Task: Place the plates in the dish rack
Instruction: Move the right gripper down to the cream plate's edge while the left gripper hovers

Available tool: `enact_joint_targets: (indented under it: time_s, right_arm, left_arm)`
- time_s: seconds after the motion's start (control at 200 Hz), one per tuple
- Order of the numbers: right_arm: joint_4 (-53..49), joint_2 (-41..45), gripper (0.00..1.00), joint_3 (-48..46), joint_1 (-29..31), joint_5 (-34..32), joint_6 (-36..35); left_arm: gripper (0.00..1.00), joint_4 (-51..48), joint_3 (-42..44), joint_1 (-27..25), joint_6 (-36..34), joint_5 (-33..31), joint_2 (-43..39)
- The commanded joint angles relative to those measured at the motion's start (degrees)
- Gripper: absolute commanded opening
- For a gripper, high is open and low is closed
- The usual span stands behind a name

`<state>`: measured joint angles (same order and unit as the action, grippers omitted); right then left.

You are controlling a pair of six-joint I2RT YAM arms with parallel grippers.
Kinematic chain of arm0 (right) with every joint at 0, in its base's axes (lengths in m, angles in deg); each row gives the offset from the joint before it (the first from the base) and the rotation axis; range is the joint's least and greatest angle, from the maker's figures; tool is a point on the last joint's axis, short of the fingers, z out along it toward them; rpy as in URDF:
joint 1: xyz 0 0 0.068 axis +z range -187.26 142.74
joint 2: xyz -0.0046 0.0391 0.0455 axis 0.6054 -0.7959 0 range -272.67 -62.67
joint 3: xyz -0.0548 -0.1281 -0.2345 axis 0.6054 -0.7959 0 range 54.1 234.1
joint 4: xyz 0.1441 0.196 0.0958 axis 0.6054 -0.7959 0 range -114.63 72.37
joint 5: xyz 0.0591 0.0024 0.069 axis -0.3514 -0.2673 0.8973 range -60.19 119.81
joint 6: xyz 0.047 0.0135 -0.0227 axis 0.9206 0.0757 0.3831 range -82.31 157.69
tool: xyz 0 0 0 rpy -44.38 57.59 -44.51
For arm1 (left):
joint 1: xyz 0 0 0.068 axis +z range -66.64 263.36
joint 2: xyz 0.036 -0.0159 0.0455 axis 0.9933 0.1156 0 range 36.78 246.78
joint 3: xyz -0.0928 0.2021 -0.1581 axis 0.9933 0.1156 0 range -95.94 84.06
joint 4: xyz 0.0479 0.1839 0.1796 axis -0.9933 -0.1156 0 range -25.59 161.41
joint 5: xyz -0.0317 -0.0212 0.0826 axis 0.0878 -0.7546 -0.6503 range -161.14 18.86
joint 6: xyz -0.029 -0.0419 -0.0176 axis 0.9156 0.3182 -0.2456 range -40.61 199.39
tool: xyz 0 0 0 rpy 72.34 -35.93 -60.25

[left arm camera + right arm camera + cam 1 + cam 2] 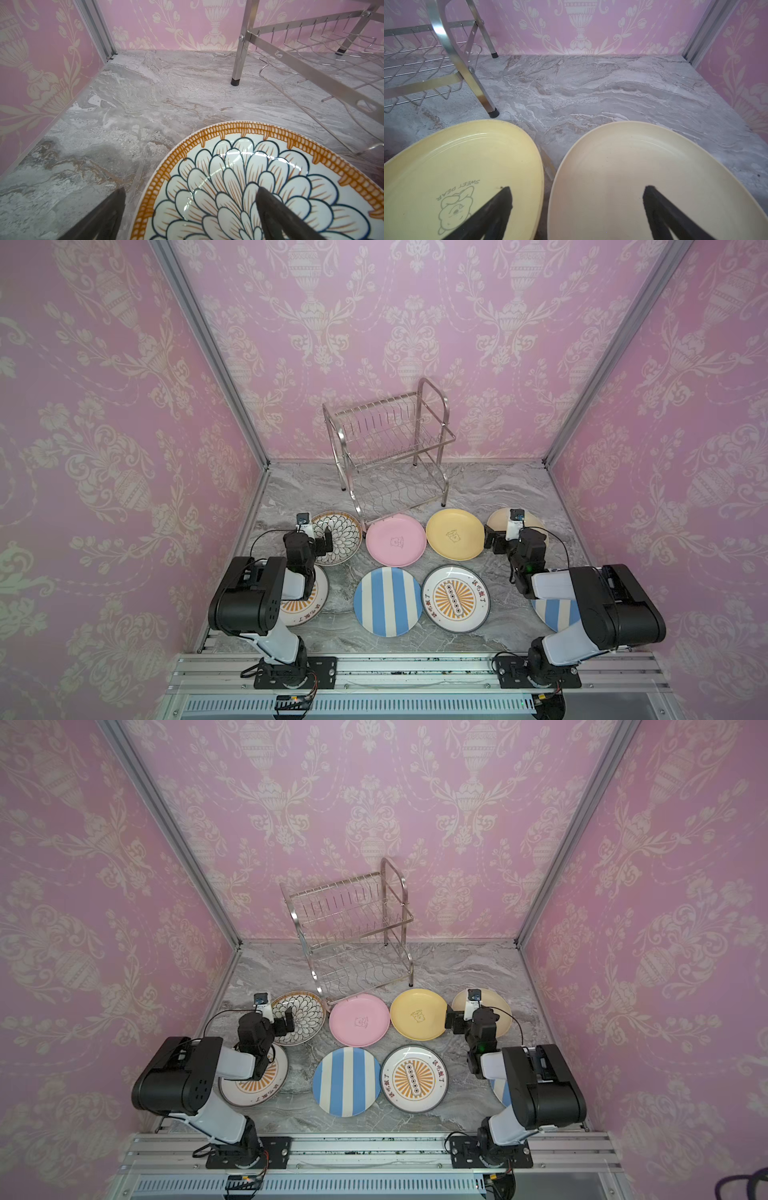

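- We see left gripper (191,189) apart, astride rim of petal plate (239,176).
- Right gripper (577,188) apart, spanning yellow plate (456,158) and cream plate (643,162).
- Both top views alone show dish rack (388,448) whole.

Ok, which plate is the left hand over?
The petal plate, back left: dark-outlined petals and an orange rim. The left hand straddles its edge.

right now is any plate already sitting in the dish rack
No, both tiers of the dish rack show only bare wire, and plates like the pink plate lie flat on the table.
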<state>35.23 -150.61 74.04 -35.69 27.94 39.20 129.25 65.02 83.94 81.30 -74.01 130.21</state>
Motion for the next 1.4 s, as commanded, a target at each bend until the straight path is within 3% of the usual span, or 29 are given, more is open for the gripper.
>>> enact_joint_targets:
  time_s: [0.0,0.846,0.906,1.006,1.141,1.281,1.396]
  right_arm:
    - [0.8,-0.4,1.0,1.0,-0.2,0.6,0.3]
    - [-0.3,0.0,0.99,1.5,-0.7,0.7,1.1]
    - [-5.9,2.5,0.99,3.3,-1.0,-1.6,2.2]
    - [-23.6,8.4,0.95,10.4,-2.0,-2.6,4.1]
    - [-46.3,14.9,0.88,20.5,-5.1,2.3,9.3]
    - [-66.9,15.0,0.77,30.4,-10.9,8.0,13.3]
    - [-74.2,14.5,0.72,33.0,-15.9,10.3,13.2]
  left_arm:
    - [0.99,1.0,-1.0,0.5,-1.9,-0.2,0.4]
    - [0.99,0.7,-1.1,0.5,-1.6,-1.1,0.4]
    - [0.99,0.8,-1.1,0.5,-1.6,-1.2,0.4]
    - [0.99,-0.9,-1.1,0.5,-1.7,-0.9,-2.2]
    - [0.99,-19.5,-6.1,0.5,-1.0,-1.8,-13.3]
    - [0.99,-33.6,-13.0,0.3,1.6,11.7,-22.0]
    - [0.99,-37.7,-16.3,-0.4,6.6,13.2,-25.3]
